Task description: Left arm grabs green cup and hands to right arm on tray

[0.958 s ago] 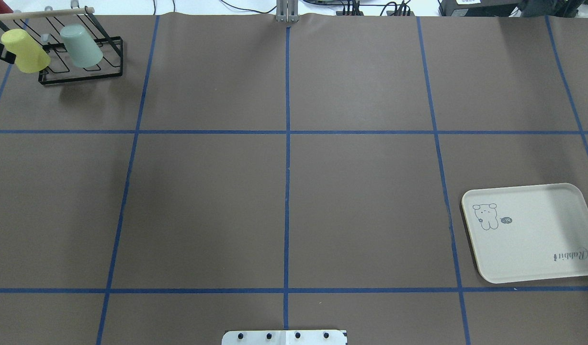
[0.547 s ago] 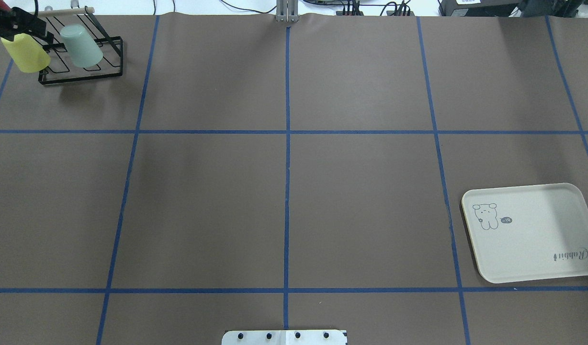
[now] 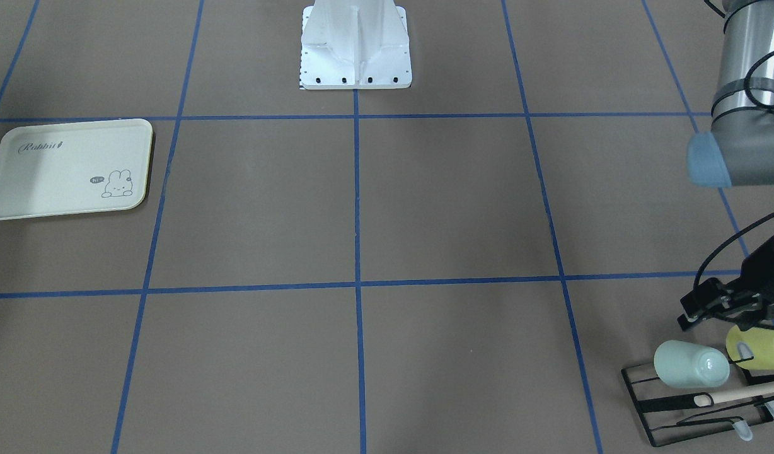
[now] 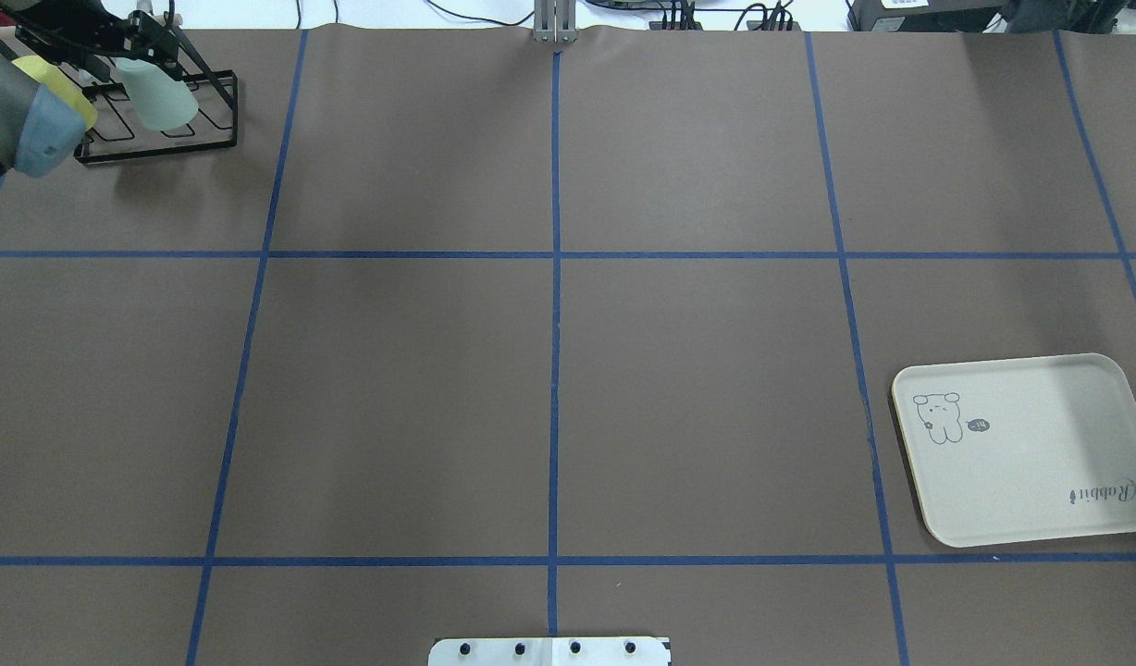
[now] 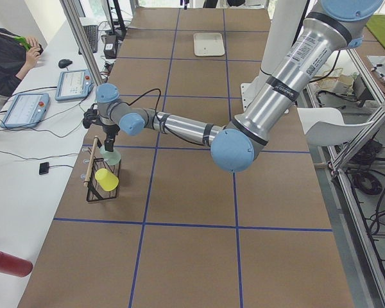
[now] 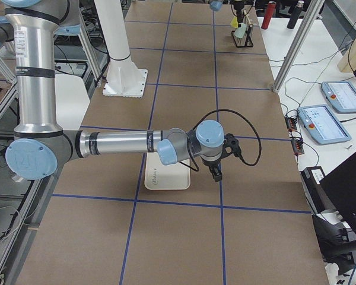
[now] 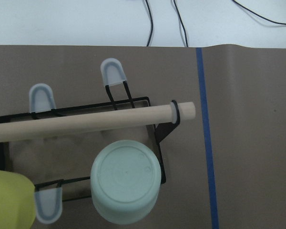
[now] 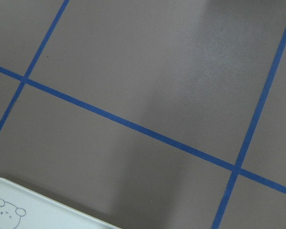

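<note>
Two cups, the green cup (image 3: 689, 364) and a yellow cup (image 3: 762, 347), are lying on a black rack (image 3: 636, 403) at the bench corner. The left gripper (image 3: 724, 315) is hanging above them, spread wide and empty.

From the right end, the right gripper (image 6: 216, 172) is hovering just beside the tray (image 6: 166, 181); it is wide open.

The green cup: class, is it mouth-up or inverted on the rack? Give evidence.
Inverted, tilted. The green cup shows its closed base to the left wrist camera, mouth down on the rack.
</note>
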{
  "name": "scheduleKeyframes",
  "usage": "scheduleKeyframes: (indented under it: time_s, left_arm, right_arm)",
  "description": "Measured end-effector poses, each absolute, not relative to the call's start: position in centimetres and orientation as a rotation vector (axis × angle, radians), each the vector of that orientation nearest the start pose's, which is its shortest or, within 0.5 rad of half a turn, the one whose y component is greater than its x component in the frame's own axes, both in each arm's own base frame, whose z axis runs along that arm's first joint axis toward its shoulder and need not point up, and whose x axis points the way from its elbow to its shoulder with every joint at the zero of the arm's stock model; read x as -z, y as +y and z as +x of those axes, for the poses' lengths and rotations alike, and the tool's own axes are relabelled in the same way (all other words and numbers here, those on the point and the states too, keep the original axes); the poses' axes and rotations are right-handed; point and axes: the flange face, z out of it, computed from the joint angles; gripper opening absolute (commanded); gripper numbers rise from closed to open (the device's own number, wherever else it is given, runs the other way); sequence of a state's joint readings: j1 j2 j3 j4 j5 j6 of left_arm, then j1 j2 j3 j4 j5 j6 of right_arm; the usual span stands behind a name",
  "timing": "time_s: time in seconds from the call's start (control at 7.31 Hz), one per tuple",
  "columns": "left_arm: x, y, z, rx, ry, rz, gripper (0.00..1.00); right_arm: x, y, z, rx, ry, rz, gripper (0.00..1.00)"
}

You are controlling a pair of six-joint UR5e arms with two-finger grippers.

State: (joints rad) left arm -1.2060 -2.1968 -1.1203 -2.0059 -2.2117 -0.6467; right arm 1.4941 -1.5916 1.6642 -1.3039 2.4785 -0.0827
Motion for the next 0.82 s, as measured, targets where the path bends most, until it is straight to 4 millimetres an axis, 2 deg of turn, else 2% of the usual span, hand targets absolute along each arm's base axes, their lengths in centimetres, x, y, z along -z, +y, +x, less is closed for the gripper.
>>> scheduleKeyframes:
  time_s: [0.27, 0.41, 0.82]
  left_arm:
    - [-45.7, -75.6, 20.9, 0.047, 0.803, 0.193, 0.97]
    - [-46.3, -76.0, 20.5, 0.033, 0.793, 0.192, 0.95]
    - [-46.7, -76.7, 19.8, 0.032, 0.767, 0.205, 0.98]
  right_arm:
    - [-58.4, -49.9, 1.7, 0.301, -0.901, 0.318, 0.99]
    - [-58.5, -49.9, 1.7, 0.301, -0.901, 0.318, 0.99]
    - [-58.5, -49.9, 1.7, 0.3, -0.901, 0.318, 0.99]
